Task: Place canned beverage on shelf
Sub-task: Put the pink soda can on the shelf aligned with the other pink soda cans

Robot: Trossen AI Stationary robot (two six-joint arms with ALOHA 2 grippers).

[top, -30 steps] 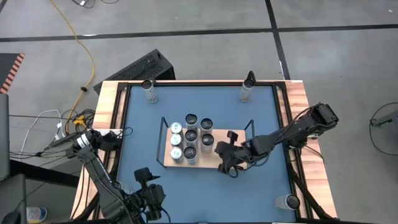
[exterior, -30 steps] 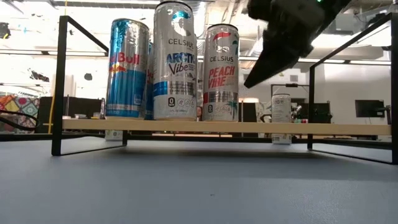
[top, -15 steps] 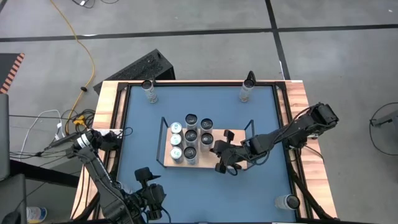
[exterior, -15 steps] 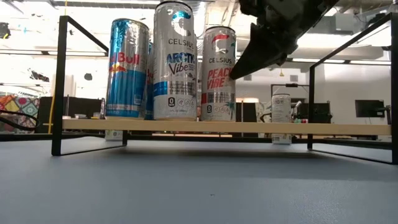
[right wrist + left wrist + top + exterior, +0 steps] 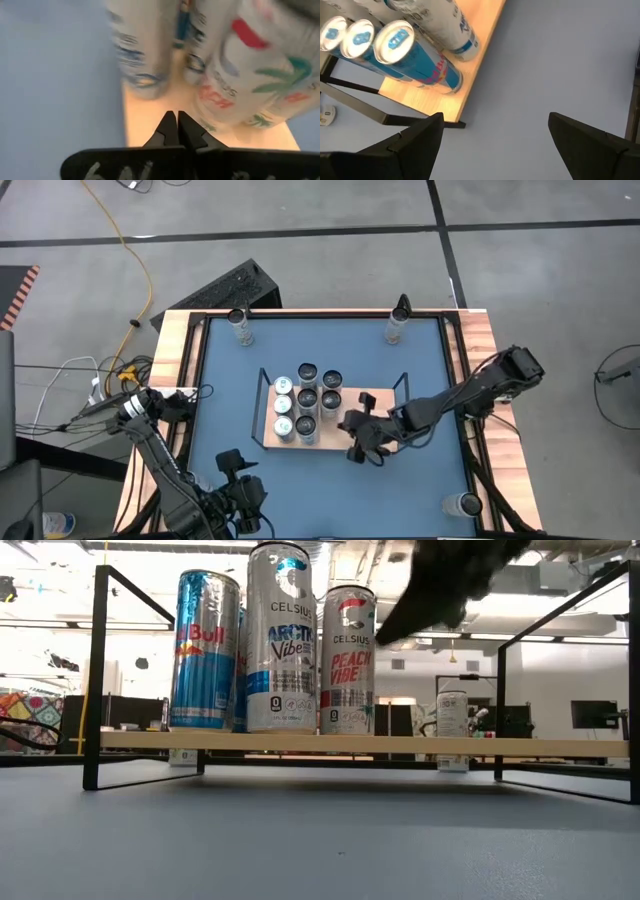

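The shelf [image 5: 368, 399], a light-wood board in a black wire frame, stands mid-table. Several upright cans crowd its left half. The Peach Vibe can [image 5: 347, 660] stands rightmost, close beside the Arctic Vibe can [image 5: 281, 640], with a Red Bull can [image 5: 204, 650] further left. My right gripper [image 5: 351, 428] is shut and slants down over the board just right of the Peach Vibe can [image 5: 245, 70]. My left gripper [image 5: 492, 135] is open, hangs over the blue tabletop near the shelf's near-left corner, and holds nothing. My right gripper's shut fingertips [image 5: 172, 122] point down at the bare board close beside the foot of the Peach Vibe can [image 5: 220, 117]. In the low view the fingers [image 5: 400, 625] lie against the can's upper right side. I cannot tell whether they touch it.
Single cans stand on the tabletop at the far left [image 5: 239, 326], far right [image 5: 396, 327] and near right [image 5: 463, 504]. The shelf's right half is bare board, ending at a raised black end rail [image 5: 403, 392]. Pale wooden planks border the blue table.
The Peach Vibe can has slid along the shelf toward the table's left, staying upright, and has closed up to the Arctic Vibe can. My right gripper, shut throughout, has gone leftward with it and risen a little.
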